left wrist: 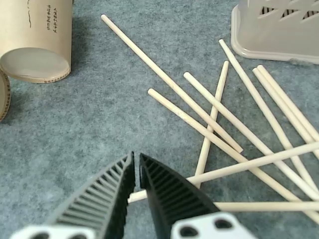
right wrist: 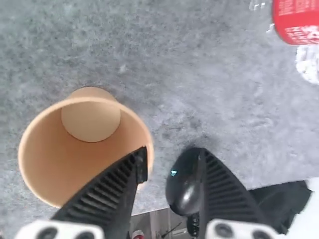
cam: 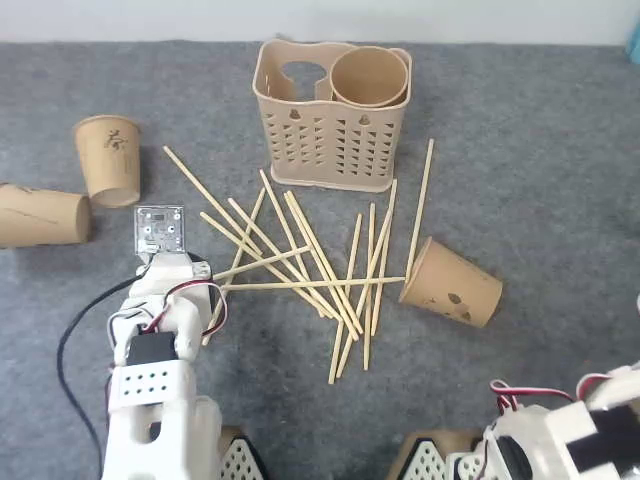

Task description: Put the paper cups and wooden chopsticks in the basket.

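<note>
Chopsticks (cam: 322,268) lie scattered and crossed over one another on the grey mat (cam: 540,150), just in front of the basket (cam: 330,140). The basket stands toward the far side of the mat, with an upright cup (cam: 368,75) in its right compartment. Three more cups lie on their sides. The printed cup (cam: 108,160) and the far-left cup (cam: 40,216) are just beside each other on my left, well apart from the basket. The right-hand cup (cam: 452,285) rests at the right end of the chopstick pile.

My left gripper (left wrist: 136,157) hangs low over the mat at the left edge of the pile. Its jaws are drawn almost together, with only a sliver of gap, and I see nothing clamped in them. The end of one chopstick lies beneath them. My right gripper (right wrist: 169,157) has its jaws parted a fair way around nothing and faces the mouth of another cup. One finger (right wrist: 119,184) crosses the cup's rim; whether it touches, I cannot tell.

The mat is a short-napped grey felt covering the work surface. A pale strip (cam: 300,20) runs beyond its far edge, and something blue (cam: 634,40) shows at the far right corner.

Dark marks run down the side of the printed cup, too small for me to read. A red container (right wrist: 296,20) with white lettering is cut off in my right wrist view, so its lettering is unreadable too.
</note>
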### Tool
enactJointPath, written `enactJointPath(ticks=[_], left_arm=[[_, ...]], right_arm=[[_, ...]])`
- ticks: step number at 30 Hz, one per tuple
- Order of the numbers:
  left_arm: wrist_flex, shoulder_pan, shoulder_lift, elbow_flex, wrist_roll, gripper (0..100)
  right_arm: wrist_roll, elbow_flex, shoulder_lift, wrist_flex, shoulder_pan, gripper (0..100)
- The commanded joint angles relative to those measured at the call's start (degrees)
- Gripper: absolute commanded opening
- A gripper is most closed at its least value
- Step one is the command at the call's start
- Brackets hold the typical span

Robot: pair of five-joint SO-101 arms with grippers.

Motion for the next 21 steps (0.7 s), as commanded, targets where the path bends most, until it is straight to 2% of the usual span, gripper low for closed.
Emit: enactJointPath(ticks=[1,5,9,13,15,21], left_arm=[[-1.23,-0.26,0.18,-2.59,0.26,1],[-1.23,-0.26,0.18,-2.59,0.26,1],[-1.23,-0.26,0.18,-2.59,0.26,1],[-1.23,-0.26,0.18,-2.59,0.26,1],[-1.23,-0.26,0.18,-2.59,0.26,1],[-1.23,-0.26,0.18,-2.59,0.26,1]], right_arm=[[-0.62,5.27,-3.47,-5.14,-1.27,16.6],[-0.62,13.10,-3.47,-13.93,-1.27,16.6],[-0.62,17.41,-3.82,-17.63,-1.27,15.1],[-1.05,16.97,-4.44,-17.36,-2.33,0.0],[-1.93,16.53,-4.97,-16.13,-3.21,2.7],[-8.97,9.76,-7.25,-6.99,-7.96,0.7]])
